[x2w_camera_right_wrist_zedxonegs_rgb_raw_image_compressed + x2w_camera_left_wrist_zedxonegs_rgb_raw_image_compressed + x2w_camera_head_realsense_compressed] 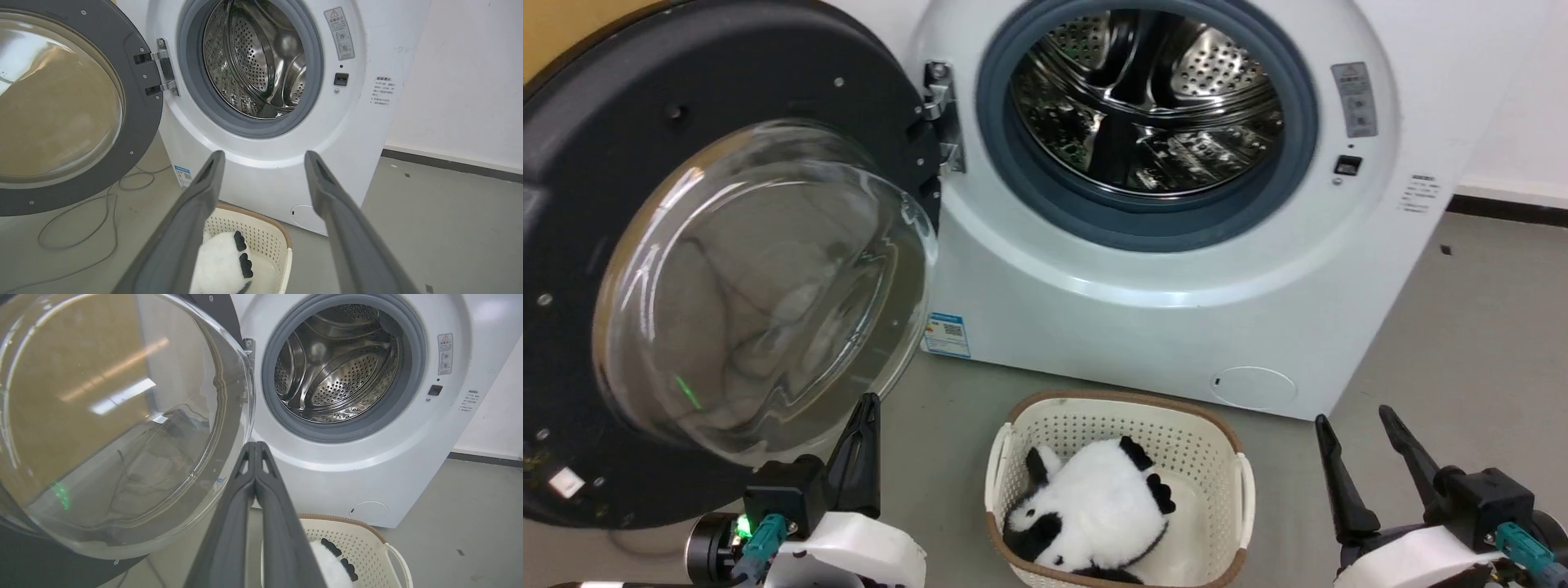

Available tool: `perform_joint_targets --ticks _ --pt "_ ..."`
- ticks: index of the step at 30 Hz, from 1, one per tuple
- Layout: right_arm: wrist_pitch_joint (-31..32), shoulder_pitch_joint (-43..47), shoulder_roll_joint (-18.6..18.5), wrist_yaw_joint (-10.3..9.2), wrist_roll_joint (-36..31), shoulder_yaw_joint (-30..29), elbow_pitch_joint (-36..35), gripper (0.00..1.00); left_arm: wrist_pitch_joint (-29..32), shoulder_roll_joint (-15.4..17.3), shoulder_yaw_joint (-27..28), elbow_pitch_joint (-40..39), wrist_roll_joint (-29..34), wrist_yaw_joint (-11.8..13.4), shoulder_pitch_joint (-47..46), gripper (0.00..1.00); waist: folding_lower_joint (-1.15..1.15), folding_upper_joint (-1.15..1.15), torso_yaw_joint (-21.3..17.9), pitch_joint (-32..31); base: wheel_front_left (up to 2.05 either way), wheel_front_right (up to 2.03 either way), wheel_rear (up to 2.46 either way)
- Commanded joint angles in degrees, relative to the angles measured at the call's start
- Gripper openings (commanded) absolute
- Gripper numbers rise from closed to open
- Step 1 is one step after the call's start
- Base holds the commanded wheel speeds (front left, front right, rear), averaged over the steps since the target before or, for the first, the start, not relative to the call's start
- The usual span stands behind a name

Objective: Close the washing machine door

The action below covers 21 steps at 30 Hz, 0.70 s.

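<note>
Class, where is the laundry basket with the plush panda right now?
Head view, bottom centre: the cream laundry basket sits on the floor before the washing machine, between the left gripper and the right gripper.

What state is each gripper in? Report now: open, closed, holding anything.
Left gripper: closed, holding nothing.
Right gripper: open, empty.

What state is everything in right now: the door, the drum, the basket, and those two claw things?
washing machine door: wide open, swung out to the robot's left.
drum: uncovered, no laundry visible inside.
basket: upright, holding a panda plush.
left gripper: shut, fingers pressed together, holding nothing.
right gripper: open, fingers apart, holding nothing.
</note>
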Motion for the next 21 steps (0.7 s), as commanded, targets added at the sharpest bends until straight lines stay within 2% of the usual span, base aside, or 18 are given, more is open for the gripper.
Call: perform_joint_targets --ticks 1,12,18,21 --pt "-0.5 0.5 0.0 0.02 0.2 -0.1 -0.3 1.00 -0.6 0.0 -0.1 0.0 -0.6 -0.3 -0.8 0.00 0.00 0.00 0.9 0.1 0.00 0.00 0.00" --pt "-0.9 -0.9 0.0 0.02 0.8 1.0 0.0 1.00 -1.9 0.0 1.7 -3.6 -3.4 -0.3 -0.4 0.00 0.00 0.00 4.1 1.2 0.00 0.00 0.00" --pt "-1.3 -1.3 0.0 0.03 1.1 1.1 0.5 1.00 -2.6 0.0 3.9 -8.6 -9.3 -1.1 -0.5 0.00 0.00 0.00 5.8 1.7 0.00 0.00 0.00" --pt "-1.5 -1.5 0.0 0.03 1.2 1.0 0.7 1.00 -3.1 0.0 5.1 -11.4 -14.6 -2.3 -1.1 0.00 0.00 0.00 6.9 1.9 0.00 0.00 0.00"
